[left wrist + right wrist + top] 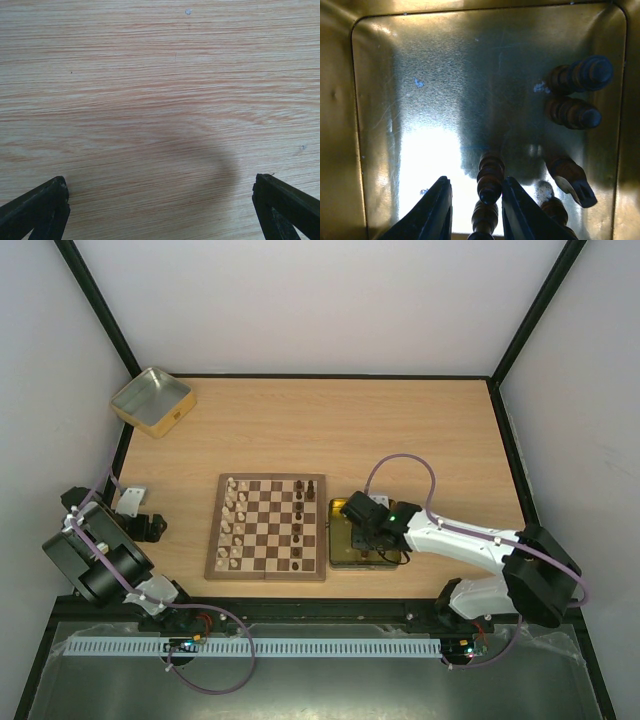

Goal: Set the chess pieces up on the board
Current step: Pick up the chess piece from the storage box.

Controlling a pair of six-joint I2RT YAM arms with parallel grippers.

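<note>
Inside the gold tin (337, 125), right gripper (476, 181) jaws straddled a dark chess piece (490, 177), not pinching; left gripper (160, 182) jaws stood wide apart over table (150, 75)

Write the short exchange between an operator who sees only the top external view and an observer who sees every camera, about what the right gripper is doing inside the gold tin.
Operator: What lies between the right gripper's fingers?
Observer: The right gripper straddles a dark brown chess piece standing on the floor of the gold tin. A gap shows on one side, so it is not clamped yet.
Operator: Any more in there?
Observer: At least three other dark pieces stand along one side of the tin.
Operator: And the left gripper?
Observer: The left gripper is open above the wooden table, holding nothing.
</note>
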